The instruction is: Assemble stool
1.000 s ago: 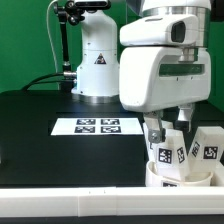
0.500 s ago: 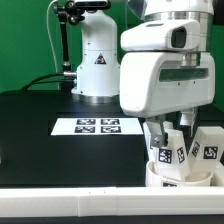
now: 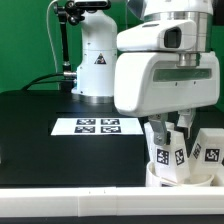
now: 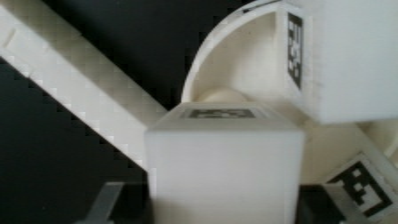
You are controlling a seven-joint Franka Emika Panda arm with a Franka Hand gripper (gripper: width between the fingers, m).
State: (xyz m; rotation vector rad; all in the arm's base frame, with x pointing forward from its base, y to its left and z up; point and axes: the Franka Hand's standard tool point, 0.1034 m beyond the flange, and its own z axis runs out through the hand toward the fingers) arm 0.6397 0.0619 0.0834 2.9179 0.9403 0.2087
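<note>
Marker board (image 3: 97,126) lies flat on black surface (image 3: 40,140), toward exterior view's left. White arm housing looms right of it, claw (image 3: 170,127) pointing down at seat disc (image 3: 170,172) on near right edge of surface. Tagged leg (image 3: 167,150) stands upright between claw fingers, lower end at disc rim. Second tagged leg (image 3: 207,150) just right of it. Wrist view: leg (image 4: 222,165) directly below claw, claw clenched on it, disc rim (image 4: 240,55) beyond.
</note>
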